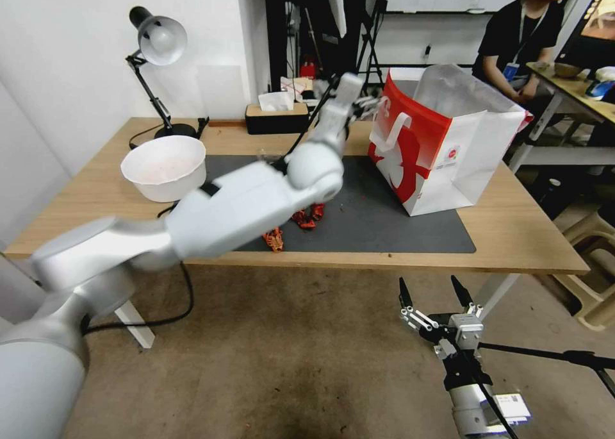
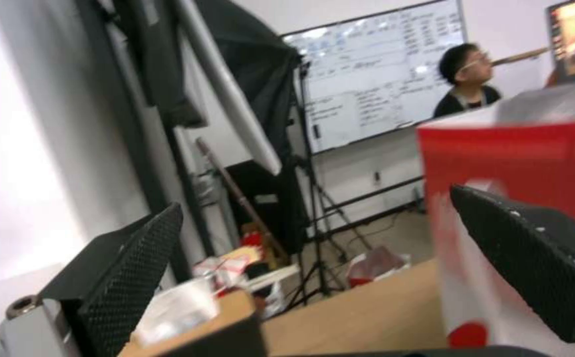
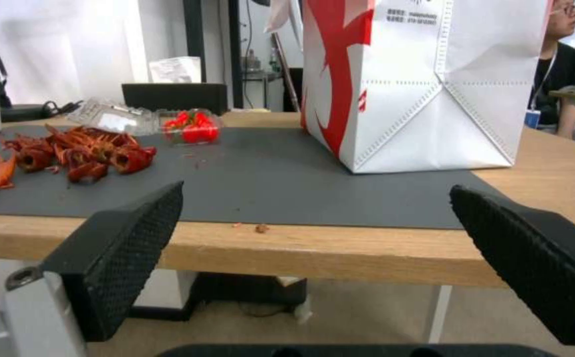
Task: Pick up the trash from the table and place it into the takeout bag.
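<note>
The takeout bag (image 1: 448,138), red and white with a clear liner, stands open on the right part of the table (image 1: 525,234). My left gripper (image 1: 370,102) is raised beside the bag's upper left edge, open with nothing between its fingers; in the left wrist view the left gripper (image 2: 314,203) has the bag's red wall (image 2: 519,158) close by. A pale paper bowl (image 1: 165,166) stands at the table's left. Red crayfish shells (image 1: 307,218) lie on the dark mat (image 1: 384,221). My right gripper (image 1: 435,298) hangs open in front of the table's front edge.
In the right wrist view, a clear plastic container (image 3: 188,126) holding red cherry tomatoes sits behind the shell pile (image 3: 82,153). A black desk lamp (image 1: 157,48) and a tissue box (image 1: 277,115) stand along the back edge. A person sits behind the bag.
</note>
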Robot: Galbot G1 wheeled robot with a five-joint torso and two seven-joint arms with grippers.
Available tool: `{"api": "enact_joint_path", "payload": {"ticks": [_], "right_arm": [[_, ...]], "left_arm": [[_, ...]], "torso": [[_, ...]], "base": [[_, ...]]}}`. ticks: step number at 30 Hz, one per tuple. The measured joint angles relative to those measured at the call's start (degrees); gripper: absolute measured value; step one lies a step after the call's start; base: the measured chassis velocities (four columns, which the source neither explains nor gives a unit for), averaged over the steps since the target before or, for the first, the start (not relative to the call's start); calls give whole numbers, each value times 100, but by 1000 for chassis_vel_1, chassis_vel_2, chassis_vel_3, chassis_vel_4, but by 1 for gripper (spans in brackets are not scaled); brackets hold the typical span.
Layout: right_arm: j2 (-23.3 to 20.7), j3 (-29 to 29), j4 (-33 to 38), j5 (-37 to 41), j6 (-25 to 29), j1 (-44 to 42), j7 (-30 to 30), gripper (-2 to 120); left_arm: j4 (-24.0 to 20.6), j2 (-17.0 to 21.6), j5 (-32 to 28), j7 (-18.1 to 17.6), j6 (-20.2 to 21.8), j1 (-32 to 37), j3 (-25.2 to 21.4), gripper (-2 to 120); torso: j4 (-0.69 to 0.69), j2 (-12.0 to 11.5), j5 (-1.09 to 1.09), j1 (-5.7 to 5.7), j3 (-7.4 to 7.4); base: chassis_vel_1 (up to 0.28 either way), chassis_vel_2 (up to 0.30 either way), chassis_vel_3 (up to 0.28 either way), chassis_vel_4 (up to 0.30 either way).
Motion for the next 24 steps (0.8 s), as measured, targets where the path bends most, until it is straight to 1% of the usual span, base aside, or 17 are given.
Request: {"api": "enact_joint_path", "payload": {"ticks": [1, 2, 4, 5, 7, 9, 13, 14, 16, 17, 18, 20, 21, 22, 24], "right_arm": [[0, 0, 0, 0, 0, 0, 0, 100], [-6, 26, -5, 14, 15, -7, -9, 100], [-10, 74, -29, 44, 41, -27, -32, 100], [-10, 74, -29, 44, 41, -27, -32, 100], [-11, 136, -38, 78, 79, -70, -51, 100], [-10, 159, -43, 88, 93, -85, -57, 100], [-23, 254, -78, 158, 159, -133, -91, 100], [-23, 254, -78, 158, 159, -133, -91, 100], [-27, 286, -86, 188, 179, -141, -108, 100], [-39, 328, -97, 237, 202, -148, -125, 100], [-39, 328, -97, 237, 202, -148, -125, 100], [-71, 388, -147, 328, 238, -154, -162, 100], [-84, 404, -161, 358, 247, -154, -176, 100], [-84, 404, -161, 358, 247, -154, -176, 100], [-117, 427, -164, 400, 249, -152, -197, 100]], "left_arm": [[0, 0, 0, 0, 0, 0, 0, 100], [-181, 139, 21, -67, 82, 137, -75, 100], [-394, 290, 26, -190, 199, 331, -250, 100], [-394, 290, 26, -190, 199, 331, -250, 100], [-562, 476, 69, -252, 224, 582, -449, 100], [-624, 547, 74, -256, 231, 660, -512, 100], [-962, 849, 101, -254, 233, 1068, -781, 100], [-962, 849, 101, -254, 233, 1068, -781, 100], [-1097, 999, 142, -219, 224, 1296, -905, 100], [-1267, 1188, 218, -116, 177, 1646, -1090, 100], [-1267, 1188, 218, -116, 177, 1646, -1090, 100], [-1573, 1421, 393, 47, 84, 2413, -1512, 100], [-1698, 1502, 468, 153, 21, 2809, -1797, 100], [-1698, 1502, 468, 153, 21, 2809, -1797, 100], [-1936, 1625, 593, 463, -121, 3481, -2434, 100]], "torso": [[0, 0, 0, 0, 0], [1, 0, -1, 0, 0], [-1, 0, 1, 0, 0], [-1, 0, 1, 0, 0], [-3, 0, 0, 0, 0], [-2, 0, 0, 0, 0], [-1, 0, 0, 0, 0], [-1, 0, 0, 0, 0], [-2, 0, 1, -1, -1], [-1, 0, 0, 0, 0], [-1, 0, 0, 0, 0], [0, 0, 1, 0, 0], [-2, 0, -2, -1, 0], [-2, 0, -2, -1, 0], [-1, 0, 1, 0, 0]], "base": [[0, 0, 0, 0], [0, 0, 0, 0], [0, 0, 0, 0], [0, 0, 0, 0], [0, 0, 0, 0], [0, 0, 0, 0], [0, 0, 0, 0], [0, 0, 0, 0], [0, 0, 0, 0], [0, 0, 0, 0], [0, 0, 0, 0], [0, 0, 0, 0], [0, 0, 0, 0], [0, 0, 0, 0], [0, 0, 0, 0]]}}
